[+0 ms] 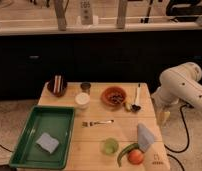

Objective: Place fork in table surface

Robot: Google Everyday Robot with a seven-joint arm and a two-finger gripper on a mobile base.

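Fork: lies flat on table surface, mid-table, well apart from gripper, toward green tray. Gripper: fingers spread, empty, hanging just off table's right edge.

The robot's single white arm comes into view from the edge at about three o'clock. Its thick, rounded link slants from the three o'clock side up and inward to a bulky joint. From there the wrist turns steeply toward six o'clock. The tool hangs below the wrist at about four o'clock in the view, aimed straight down. Its pale yellowish fingers stand apart, nothing sits between them, and they touch nothing.
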